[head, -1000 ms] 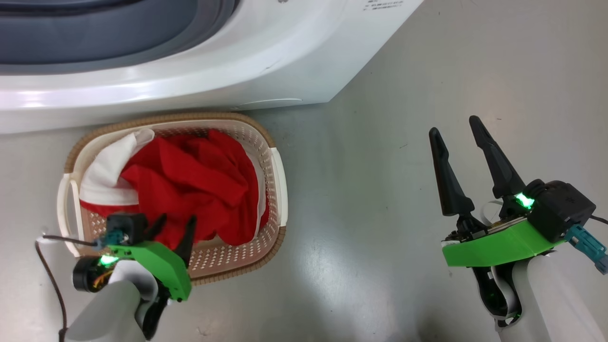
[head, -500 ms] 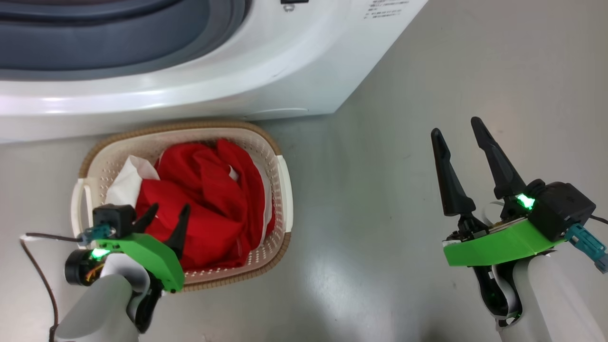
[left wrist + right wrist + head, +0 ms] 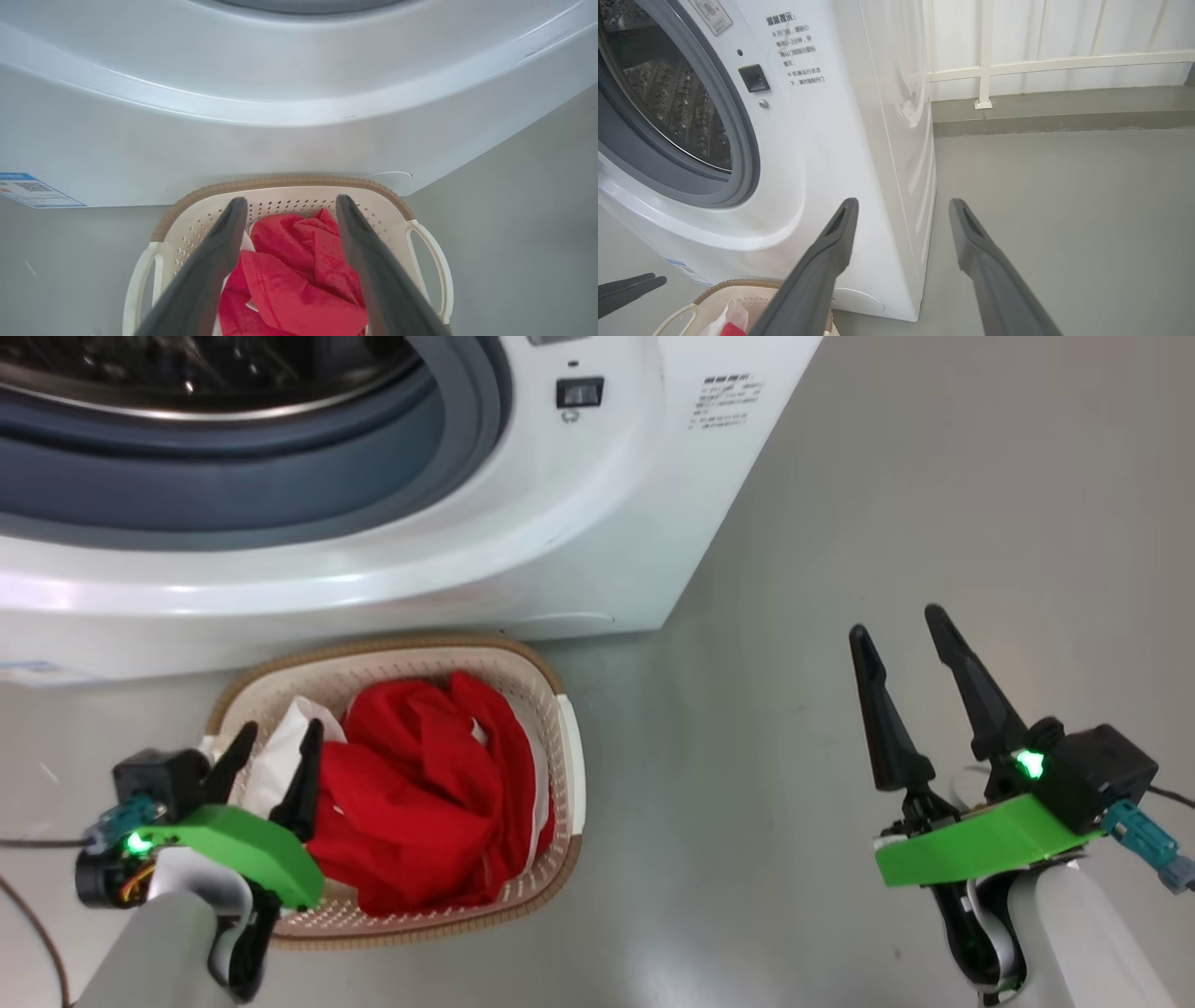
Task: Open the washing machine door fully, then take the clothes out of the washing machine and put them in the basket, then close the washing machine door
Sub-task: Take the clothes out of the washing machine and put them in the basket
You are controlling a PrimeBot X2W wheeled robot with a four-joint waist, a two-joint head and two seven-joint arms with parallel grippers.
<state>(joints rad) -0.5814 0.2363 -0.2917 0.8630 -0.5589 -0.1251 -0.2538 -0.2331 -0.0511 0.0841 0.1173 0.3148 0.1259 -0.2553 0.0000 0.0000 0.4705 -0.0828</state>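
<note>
left claw (image 3: pixel 283 726) had just finished spreading and backed off the red clothes (image 3: pixel 420 803), hanging empty over the left end of the basket (image 3: pixel 563 747). the pile sat in the basket, right in front of the washing machine (image 3: pixel 597 523). the head had tipped up too, showing the drum (image 3: pixel 677 102). it looked empty i think, only part showed. right claw (image 3: pixel 895 623) was wide open, idle. guess the door was next.

The washing machine (image 3: pixel 560 541) stands with its round mouth uncovered, showing the grey seal (image 3: pixel 280 513) and steel drum (image 3: pixel 187 373). Just in front of it, on the grey floor (image 3: pixel 840 523), sits the basket (image 3: pixel 523 658). It holds the clothes (image 3: pixel 420 803), a red heap with a white piece (image 3: pixel 266 784) at its left. The left claw (image 3: pixel 283 728) hangs over the basket's left side, fingers spread. The right claw (image 3: pixel 896 623), fingers also spread, is well off to the right above the floor.
</note>
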